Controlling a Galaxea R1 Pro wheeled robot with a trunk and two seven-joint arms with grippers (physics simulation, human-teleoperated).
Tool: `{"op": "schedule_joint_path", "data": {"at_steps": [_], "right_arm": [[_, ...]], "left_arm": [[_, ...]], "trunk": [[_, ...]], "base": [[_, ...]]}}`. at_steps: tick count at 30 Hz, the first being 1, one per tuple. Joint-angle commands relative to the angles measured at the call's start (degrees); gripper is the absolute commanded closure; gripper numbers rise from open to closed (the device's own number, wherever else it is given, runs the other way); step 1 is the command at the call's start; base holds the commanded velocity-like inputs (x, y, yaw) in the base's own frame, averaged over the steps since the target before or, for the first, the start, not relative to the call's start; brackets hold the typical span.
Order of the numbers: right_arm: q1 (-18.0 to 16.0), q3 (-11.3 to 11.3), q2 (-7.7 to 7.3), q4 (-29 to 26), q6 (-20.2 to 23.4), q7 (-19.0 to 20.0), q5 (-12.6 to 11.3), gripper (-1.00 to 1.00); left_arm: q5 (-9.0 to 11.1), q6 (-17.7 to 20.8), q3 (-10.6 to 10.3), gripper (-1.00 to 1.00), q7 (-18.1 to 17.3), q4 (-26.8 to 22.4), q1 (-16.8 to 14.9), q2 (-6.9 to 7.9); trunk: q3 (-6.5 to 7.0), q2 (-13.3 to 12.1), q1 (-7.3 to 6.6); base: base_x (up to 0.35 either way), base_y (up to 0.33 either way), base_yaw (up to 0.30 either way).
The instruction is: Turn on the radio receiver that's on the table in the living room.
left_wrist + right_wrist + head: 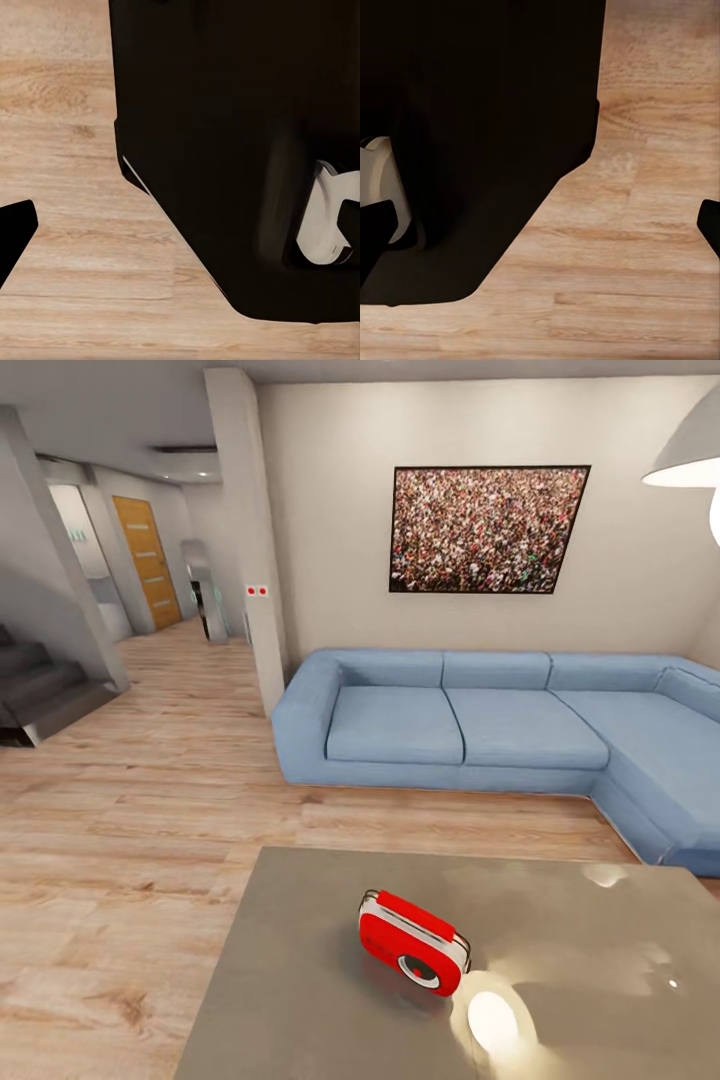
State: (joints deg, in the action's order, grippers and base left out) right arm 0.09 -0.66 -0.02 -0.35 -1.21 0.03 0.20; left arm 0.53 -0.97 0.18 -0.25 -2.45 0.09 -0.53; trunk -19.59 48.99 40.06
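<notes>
The red radio receiver (413,943), with its white trim band and round dial facing me, lies tilted on the glossy grey table (300,980) close in front, in the head view. Behind the table stands the blue L-shaped sofa (470,725) of the living room, under a crowd picture (487,529). In the left wrist view my left gripper (180,225) hangs open over the wood floor beside my black base (240,135), its dark fingertips (15,234) at the frame edges. My right gripper (540,229) is open too, fingertips (709,223) wide apart above the floor.
Light wood floor (120,840) stretches left of the table toward a hallway with a wooden door (148,560) and dark stairs (40,690). A pillar (255,540) stands by the sofa's left end. A lamp shade (690,455) hangs at the upper right; its glare shows on the table.
</notes>
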Motion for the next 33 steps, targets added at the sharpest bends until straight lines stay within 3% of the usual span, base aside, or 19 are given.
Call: {"op": "schedule_joint_path", "data": {"at_steps": [1,33], "right_arm": [[0.0,0.01,-0.05,0.0,-0.07,0.01,-0.01,-1.0],[0.0,0.22,-0.5,0.0,-0.69,0.14,-0.17,-1.0]], "left_arm": [[0.0,0.0,0.0,-1.0,0.01,0.0,0.0,0.0],[0.0,0.0,0.0,-1.0,0.15,-0.01,0.0,0.0]], "trunk": [[-0.03,0.0,0.0],[-2.78,0.0,0.0]], "base": [[0.0,0.0,-0.015],[0.0,0.0,-0.057]]}}
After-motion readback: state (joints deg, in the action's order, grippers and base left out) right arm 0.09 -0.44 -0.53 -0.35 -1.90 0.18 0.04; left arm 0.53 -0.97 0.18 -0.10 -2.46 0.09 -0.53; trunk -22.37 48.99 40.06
